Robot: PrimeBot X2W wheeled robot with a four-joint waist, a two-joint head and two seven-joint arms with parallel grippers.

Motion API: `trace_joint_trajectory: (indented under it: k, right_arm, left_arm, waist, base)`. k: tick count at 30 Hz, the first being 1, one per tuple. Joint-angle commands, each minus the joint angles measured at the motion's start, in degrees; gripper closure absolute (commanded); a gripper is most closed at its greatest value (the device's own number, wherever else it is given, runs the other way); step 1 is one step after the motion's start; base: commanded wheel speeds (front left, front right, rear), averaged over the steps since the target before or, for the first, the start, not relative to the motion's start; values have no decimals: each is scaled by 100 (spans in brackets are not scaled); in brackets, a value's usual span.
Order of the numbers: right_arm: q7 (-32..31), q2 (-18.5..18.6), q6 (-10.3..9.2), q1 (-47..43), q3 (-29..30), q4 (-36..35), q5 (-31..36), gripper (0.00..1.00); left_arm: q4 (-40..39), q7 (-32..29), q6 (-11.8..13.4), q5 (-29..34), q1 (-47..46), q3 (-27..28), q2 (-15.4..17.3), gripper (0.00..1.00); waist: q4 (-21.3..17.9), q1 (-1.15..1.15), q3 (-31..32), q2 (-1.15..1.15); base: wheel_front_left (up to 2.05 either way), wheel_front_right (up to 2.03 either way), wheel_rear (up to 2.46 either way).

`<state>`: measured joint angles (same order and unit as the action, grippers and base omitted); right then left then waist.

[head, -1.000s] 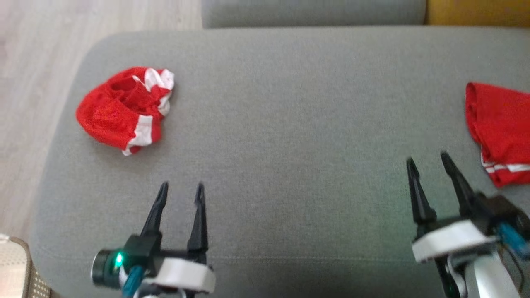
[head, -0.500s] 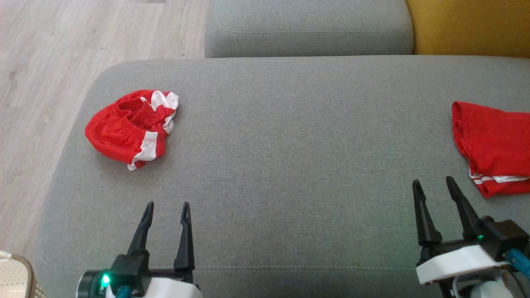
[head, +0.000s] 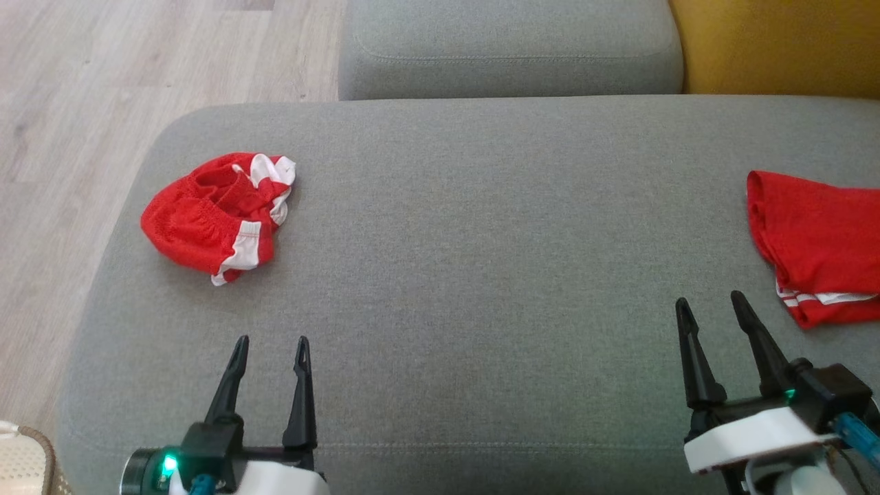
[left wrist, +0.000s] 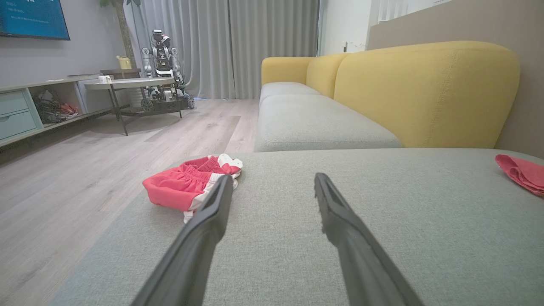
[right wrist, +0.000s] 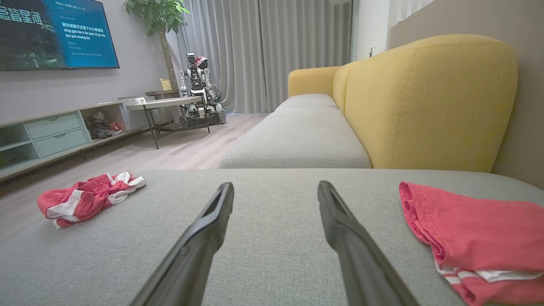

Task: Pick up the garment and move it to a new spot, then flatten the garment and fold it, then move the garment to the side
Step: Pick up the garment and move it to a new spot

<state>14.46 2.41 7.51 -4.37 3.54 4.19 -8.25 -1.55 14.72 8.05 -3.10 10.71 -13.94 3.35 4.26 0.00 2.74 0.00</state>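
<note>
My left gripper (head: 271, 340) sits over the near part of the grey cushion (head: 481, 275). Its two dark fingers are spread apart with nothing between them. My right gripper (head: 709, 298) is well off to the other side, over the same cushion, and it too is released and empty. Both point away from me across the fabric.

Ahead of my left gripper and a little further left, the crumpled red-and-white garment (head: 213, 216) lies in a heap near the cushion's rounded far-left corner. It is clear of my fingers, with its white bands along its right side. In my left wrist view my left finger overlaps its near edge, but the head view shows a gap between them.

Just to the right of my right gripper lies a folded red garment (head: 818, 247). It is flat, with thin white stripes along its near hem, and it runs off the right edge of the head view. It is close to my right finger without touching it.

Beyond the cushion is a grey sofa seat (head: 509, 48) with a yellow backrest (head: 777, 41). To the left is wooden floor (head: 69, 103). Further back in the room another robot (left wrist: 163, 68) stands beside a round table (left wrist: 127, 83), in front of grey curtains (right wrist: 276, 51).
</note>
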Motion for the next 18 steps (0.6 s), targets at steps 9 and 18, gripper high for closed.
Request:
trace_joint_trajectory:
  k: [9,18]
  right_arm:
    - [53,47,-2,91,-187,-123,-53,0]
    - [53,47,-2,45,-262,-80,-22,0]
  left_arm:
    - [-98,28,1,54,-176,213,-45,0]
    - [-63,28,-70,48,-194,211,-46,0]
  waist:
    - [28,0,31,0]
    - [285,0,60,0]
  base:
    - [0,0,0]
    - [0,0,0]
